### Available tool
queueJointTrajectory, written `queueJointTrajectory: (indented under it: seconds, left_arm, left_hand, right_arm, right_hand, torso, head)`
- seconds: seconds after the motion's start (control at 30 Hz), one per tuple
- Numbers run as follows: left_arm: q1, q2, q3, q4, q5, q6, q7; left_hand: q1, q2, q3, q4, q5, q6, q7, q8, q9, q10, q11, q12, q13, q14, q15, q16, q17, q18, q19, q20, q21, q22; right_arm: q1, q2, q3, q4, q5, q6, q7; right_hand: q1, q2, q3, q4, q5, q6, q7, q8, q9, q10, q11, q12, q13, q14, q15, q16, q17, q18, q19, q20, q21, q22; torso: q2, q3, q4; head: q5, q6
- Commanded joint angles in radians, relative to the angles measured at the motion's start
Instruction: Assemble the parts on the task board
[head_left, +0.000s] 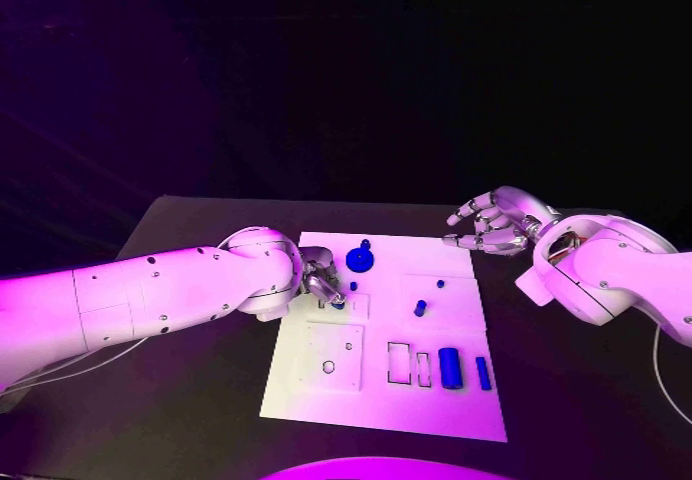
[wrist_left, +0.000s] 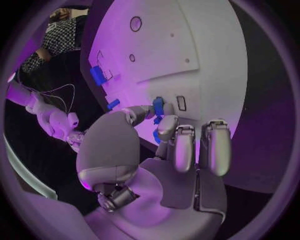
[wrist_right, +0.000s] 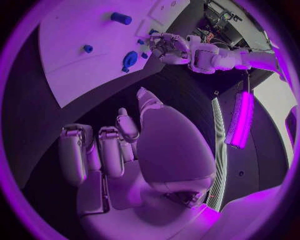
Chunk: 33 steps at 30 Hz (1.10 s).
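The white task board (head_left: 378, 400) lies in the middle of the table. My left hand (head_left: 323, 284) is low over the board's left part and pinches a small blue part (wrist_left: 158, 106) between thumb and a finger, close to a small rectangular slot (wrist_left: 180, 103). A round blue disc (head_left: 359, 260) sits near the far edge of the board. A small blue peg (head_left: 420, 308) stands mid-board. A blue cylinder (head_left: 450, 368) and a thin blue bar (head_left: 483, 373) lie at the near right. My right hand (head_left: 490, 224) hovers past the board's far right corner with its fingers apart and holds nothing.
Outlined recesses (head_left: 398, 362) lie beside the cylinder, and a square plate with holes (head_left: 333, 355) lies at the near left. Black table (head_left: 188, 420) surrounds the board. My left forearm (head_left: 144, 300) crosses the table's left side.
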Motion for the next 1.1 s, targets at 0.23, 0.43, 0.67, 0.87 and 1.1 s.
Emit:
queueJointTrajectory:
  seconds: [0.23, 0.43, 0.67, 0.87, 1.1]
  left_arm:
    - [-0.001, -0.001, -0.001, -0.003, 0.01, 0.032, -0.004]
    - [-0.001, -0.001, -0.001, -0.006, 0.018, 0.021, -0.003]
    - [-0.001, 0.001, -0.001, -0.012, 0.027, 0.008, -0.002]
    - [-0.001, 0.003, -0.001, -0.016, 0.036, 0.003, -0.001]
    - [-0.001, 0.006, -0.001, -0.019, 0.042, 0.004, -0.001]
  left_hand:
    - [-0.017, -0.001, 0.188, -0.196, 0.015, 0.028, -0.021, 0.003, 0.006, 0.023, -0.006, 0.014, 0.015, 0.091, -0.011, 0.002, 0.22, -0.022, 0.013, -0.003, 0.007, 0.089]
    - [-0.027, 0.002, 0.175, -0.185, 0.009, 0.032, -0.024, 0.001, 0.008, 0.028, -0.009, 0.014, 0.016, 0.092, -0.013, 0.003, 0.222, -0.022, 0.015, -0.005, 0.008, 0.091]
    - [-0.041, 0.004, 0.144, -0.168, -0.002, 0.033, -0.03, -0.003, 0.012, 0.032, -0.012, 0.012, 0.015, 0.092, -0.016, 0.003, 0.222, -0.023, 0.015, -0.008, 0.007, 0.092]
    - [-0.06, 0.004, 0.092, -0.137, -0.01, 0.036, -0.037, -0.012, 0.014, 0.032, -0.017, 0.009, 0.015, 0.092, -0.02, 0.003, 0.222, -0.023, 0.016, -0.011, 0.006, 0.093]
    - [-0.072, 0.002, 0.052, -0.113, -0.013, 0.044, -0.04, -0.019, 0.014, 0.033, -0.019, 0.01, 0.019, 0.093, -0.022, 0.004, 0.224, -0.023, 0.017, -0.014, 0.005, 0.093]
  right_arm:
    - [-0.001, 0.0, 0.0, 0.001, -0.002, 0.009, 0.009]
    - [-0.001, 0.0, 0.0, 0.0, -0.002, 0.007, 0.01]
    - [-0.001, 0.001, 0.0, -0.001, -0.002, 0.004, 0.01]
    - [-0.001, 0.001, 0.0, -0.002, -0.002, 0.002, 0.011]
    - [-0.001, 0.001, 0.0, -0.002, -0.002, 0.001, 0.011]
  right_hand:
    - [-0.007, 0.002, 0.007, -0.001, 0.005, 0.007, 0.003, 0.007, -0.001, -0.001, -0.005, 0.003, 0.0, 0.079, -0.01, -0.004, 0.17, 0.011, 0.047, -0.005, -0.003, 0.211]
    - [-0.007, 0.002, 0.007, -0.001, 0.005, 0.007, 0.003, 0.007, -0.001, -0.001, -0.005, 0.003, 0.0, 0.079, -0.01, -0.004, 0.17, 0.011, 0.047, -0.005, -0.003, 0.211]
    - [-0.007, 0.002, 0.007, -0.001, 0.005, 0.007, 0.003, 0.007, -0.001, -0.001, -0.005, 0.003, 0.0, 0.079, -0.01, -0.004, 0.17, 0.011, 0.047, -0.005, -0.003, 0.211]
    - [-0.008, 0.002, 0.009, -0.001, 0.005, 0.008, 0.002, 0.008, -0.003, -0.002, -0.005, 0.002, -0.002, 0.079, -0.01, -0.005, 0.168, 0.012, 0.046, -0.006, -0.005, 0.21]
    - [-0.008, 0.003, 0.011, 0.0, 0.006, 0.008, 0.002, 0.008, -0.003, -0.002, -0.005, 0.002, -0.002, 0.079, -0.01, -0.005, 0.169, 0.012, 0.046, -0.006, -0.004, 0.21]
  torso:
    - [0.0, -0.0005, 0.0007]
    - [0.0, 0.0001, 0.0007]
    - [0.0, -0.0001, 0.0002]
    - [-0.001, -0.0002, 0.0003]
    - [-0.001, -0.0007, 0.0009]
  head:
    - [-0.002, -0.005]
    - [-0.002, -0.004]
    - [-0.001, -0.006]
    - [-0.003, -0.006]
    - [-0.005, -0.007]
